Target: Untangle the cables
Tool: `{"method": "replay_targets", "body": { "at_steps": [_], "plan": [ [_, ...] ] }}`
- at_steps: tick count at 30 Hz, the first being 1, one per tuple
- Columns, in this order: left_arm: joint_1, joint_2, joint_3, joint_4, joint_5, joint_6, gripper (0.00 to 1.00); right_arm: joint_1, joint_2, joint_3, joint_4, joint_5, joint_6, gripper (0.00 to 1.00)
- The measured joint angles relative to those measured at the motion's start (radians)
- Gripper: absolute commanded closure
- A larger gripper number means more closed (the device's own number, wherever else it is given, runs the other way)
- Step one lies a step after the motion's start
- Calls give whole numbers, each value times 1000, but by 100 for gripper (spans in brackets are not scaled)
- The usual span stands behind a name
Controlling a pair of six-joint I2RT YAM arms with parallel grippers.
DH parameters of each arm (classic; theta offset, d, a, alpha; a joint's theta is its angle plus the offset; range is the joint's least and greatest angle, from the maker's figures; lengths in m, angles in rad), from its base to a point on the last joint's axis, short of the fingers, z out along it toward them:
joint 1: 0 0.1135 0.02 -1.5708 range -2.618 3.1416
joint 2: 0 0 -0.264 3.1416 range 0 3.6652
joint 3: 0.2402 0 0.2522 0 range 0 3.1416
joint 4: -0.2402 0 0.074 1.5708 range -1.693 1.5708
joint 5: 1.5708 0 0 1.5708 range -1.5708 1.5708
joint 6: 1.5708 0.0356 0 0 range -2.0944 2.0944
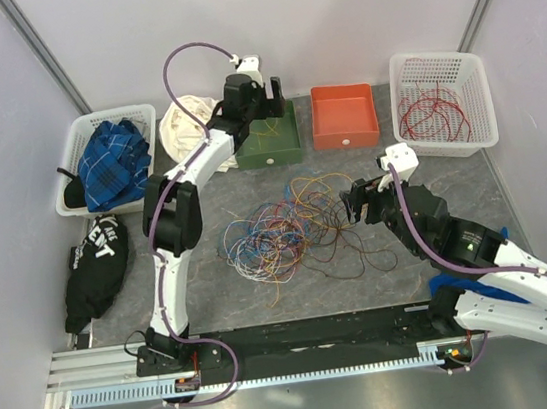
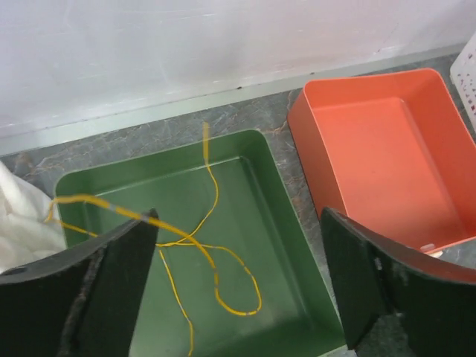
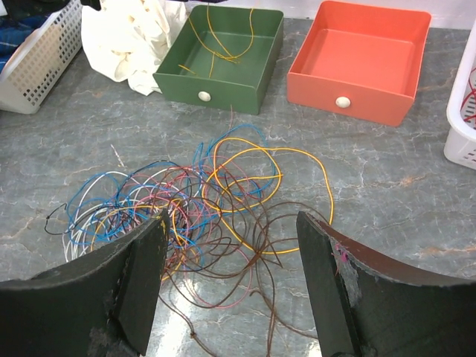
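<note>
The cables (image 1: 282, 229) lie as a tangled heap of yellow, blue, brown, red and white strands mid-table, also in the right wrist view (image 3: 186, 201). My right gripper (image 1: 359, 203) hovers at the heap's right edge, open (image 3: 230, 219), with brown loops below the gap and nothing between the fingers. At the back, my left gripper (image 1: 261, 95) hangs open (image 2: 239, 223) over the green tray (image 2: 290, 223). A single yellow cable (image 2: 216, 282) lies looped in that tray, one stretch draped over the tip of the left finger (image 2: 119, 253).
An empty orange tray (image 1: 343, 115) stands right of the green tray (image 1: 270, 142). A white basket (image 1: 437, 67) at the back right holds red cables (image 1: 428, 115). On the left are a white cloth (image 1: 187, 125), a basket with blue cloth (image 1: 106, 161) and a black bag (image 1: 95, 263).
</note>
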Motion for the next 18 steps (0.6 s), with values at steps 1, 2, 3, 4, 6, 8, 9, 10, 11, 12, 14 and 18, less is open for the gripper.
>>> {"method": "replay_targets", "body": {
  "at_steps": [1, 2, 3, 4, 6, 8, 9, 10, 11, 12, 14, 18],
  "plan": [
    [0, -5, 0, -8, -6, -2, 0, 0, -1, -2, 0, 0, 4, 23],
    [0, -13, 0, -13, -10, -2, 0, 0, -2, -5, 0, 0, 6, 23],
    [0, -22, 0, -22, -13, -1, 0, 0, -2, -7, 0, 0, 10, 23],
    [-1, -36, -1, -29, -14, -2, 0, 0, -2, -8, 0, 0, 12, 23],
    [-1, -77, -12, -48, -18, -2, 0, 0, -2, -13, 1, -1, 17, 23],
    [-1, -136, -22, -84, -7, -10, 0, 0, -2, -21, 6, -3, 23, 23],
    [-1, -162, -22, -99, 5, -14, 0, 0, -1, -24, 8, -5, 25, 23],
    [-1, -197, -22, -124, 27, -22, 0, 0, 1, -29, 7, -8, 31, 23],
    [-1, -230, -19, -148, 51, -30, 0, 0, 3, -33, 8, -9, 37, 23],
    [-1, -260, -18, -176, 74, -40, 0, 0, 3, -38, 8, -13, 43, 23],
    [-1, -316, -18, -226, 113, -63, 0, 0, 2, -45, 7, -20, 54, 23],
    [-17, -445, -126, -266, 128, -109, 0, 0, -10, -60, 11, -35, 77, 23]
  ]
}}
